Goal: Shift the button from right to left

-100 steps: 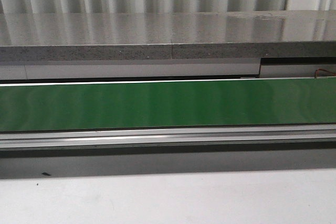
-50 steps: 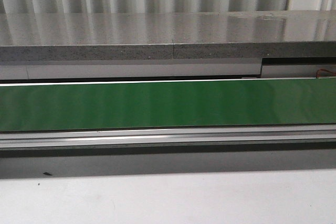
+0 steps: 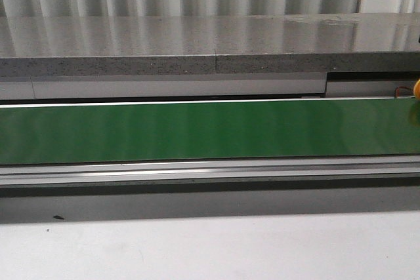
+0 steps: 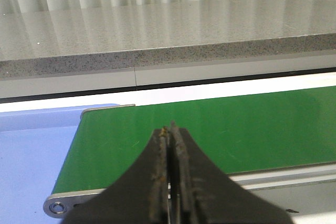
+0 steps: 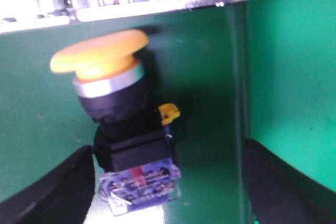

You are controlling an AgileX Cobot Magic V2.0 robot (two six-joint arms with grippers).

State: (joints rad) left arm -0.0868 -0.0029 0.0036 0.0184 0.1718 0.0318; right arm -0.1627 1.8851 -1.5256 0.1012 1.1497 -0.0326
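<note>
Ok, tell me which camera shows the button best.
The right wrist view: the button fills it, showing the yellow head, black collar and clear rear block between the open right gripper fingers. The front view catches only a yellow sliver at the right edge. The left wrist view shows none.

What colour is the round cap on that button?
Yellow-orange. The button shows best in the right wrist view.

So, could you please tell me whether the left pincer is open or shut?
Shut: the left pincer's two dark fingers sit pressed together, empty, above the green belt.
</note>
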